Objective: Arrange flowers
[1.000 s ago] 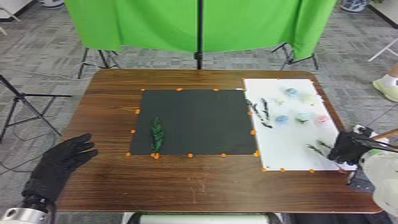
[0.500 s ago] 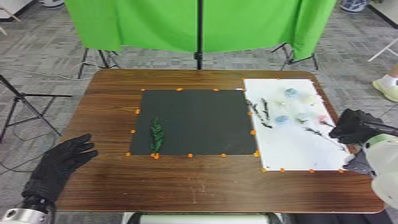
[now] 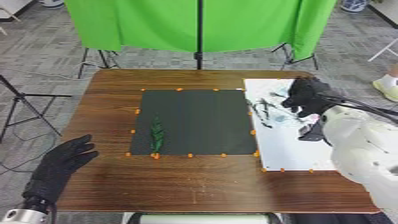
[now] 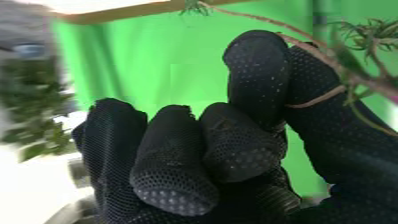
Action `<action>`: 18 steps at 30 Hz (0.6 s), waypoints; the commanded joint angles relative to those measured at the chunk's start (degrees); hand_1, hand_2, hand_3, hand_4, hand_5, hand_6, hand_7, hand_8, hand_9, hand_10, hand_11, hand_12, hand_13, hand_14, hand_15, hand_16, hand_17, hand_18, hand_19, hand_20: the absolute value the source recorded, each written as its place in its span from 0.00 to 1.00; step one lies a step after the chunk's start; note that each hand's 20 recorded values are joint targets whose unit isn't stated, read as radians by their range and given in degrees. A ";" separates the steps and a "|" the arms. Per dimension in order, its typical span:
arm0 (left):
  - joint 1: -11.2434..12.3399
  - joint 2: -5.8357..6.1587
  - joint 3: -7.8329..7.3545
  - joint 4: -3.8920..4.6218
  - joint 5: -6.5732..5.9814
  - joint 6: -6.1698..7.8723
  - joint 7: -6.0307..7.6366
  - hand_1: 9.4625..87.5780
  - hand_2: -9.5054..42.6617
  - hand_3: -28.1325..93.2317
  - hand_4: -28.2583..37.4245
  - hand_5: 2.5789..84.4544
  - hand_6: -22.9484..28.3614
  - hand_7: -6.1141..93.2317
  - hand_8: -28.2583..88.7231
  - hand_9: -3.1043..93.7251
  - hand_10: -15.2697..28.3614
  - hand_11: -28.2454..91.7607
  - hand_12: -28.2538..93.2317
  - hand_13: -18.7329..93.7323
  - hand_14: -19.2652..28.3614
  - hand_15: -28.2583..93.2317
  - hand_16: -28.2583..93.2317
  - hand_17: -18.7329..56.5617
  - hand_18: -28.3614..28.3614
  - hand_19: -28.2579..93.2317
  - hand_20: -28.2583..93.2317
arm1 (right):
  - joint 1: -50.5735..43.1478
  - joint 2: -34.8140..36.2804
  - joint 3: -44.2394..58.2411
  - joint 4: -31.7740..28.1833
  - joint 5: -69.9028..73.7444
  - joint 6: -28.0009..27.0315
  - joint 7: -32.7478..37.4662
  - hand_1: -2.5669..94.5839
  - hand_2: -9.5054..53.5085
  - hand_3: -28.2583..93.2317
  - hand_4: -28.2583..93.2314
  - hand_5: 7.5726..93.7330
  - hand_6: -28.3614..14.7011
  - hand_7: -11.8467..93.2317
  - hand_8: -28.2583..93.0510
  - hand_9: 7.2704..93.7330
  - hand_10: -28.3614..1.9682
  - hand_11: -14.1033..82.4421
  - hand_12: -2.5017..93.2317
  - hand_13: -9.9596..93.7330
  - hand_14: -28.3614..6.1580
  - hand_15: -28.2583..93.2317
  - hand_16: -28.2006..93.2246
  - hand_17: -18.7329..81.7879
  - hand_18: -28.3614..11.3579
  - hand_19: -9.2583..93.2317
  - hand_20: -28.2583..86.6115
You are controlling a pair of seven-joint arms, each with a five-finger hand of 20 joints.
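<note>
The flat green leafy stem (image 3: 157, 136) lay lengthwise on the left part of the black square mat (image 3: 222, 125); a trailing twig could have caught it and dragged it askew if the next piece came in low. Farther right, dark slender stems (image 3: 266, 111) and pale flowers (image 3: 282, 119) lay close together on the white rectangular sheet (image 3: 293, 159), so a low sweep might have snagged or scattered them. The forked brown branch with green needle-like leaves (image 4: 360, 80) looked liable to twist, its grip being narrow.

The black-gloved left hand (image 3: 64, 160) was loosely open, empty, over the surface's (image 3: 115, 192) left edge. The black-gloved right hand (image 3: 309, 95), above the sheet, was mostly closed, pinching the branch.
</note>
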 commanded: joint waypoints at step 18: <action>-1.58 -0.41 2.05 1.12 0.15 -0.66 -2.69 0.22 0.27 0.83 0.00 0.47 0.57 0.30 0.14 0.43 0.70 0.48 0.35 0.44 0.78 0.63 0.18 0.16 0.92 0.72 0.21 | 25.63 -26.18 -36.38 19.24 -11.64 -3.98 2.44 0.42 0.02 0.96 0.02 0.89 0.65 0.62 0.30 1.00 0.74 0.84 0.33 0.97 0.67 0.87 0.45 0.75 0.15 1.00 0.85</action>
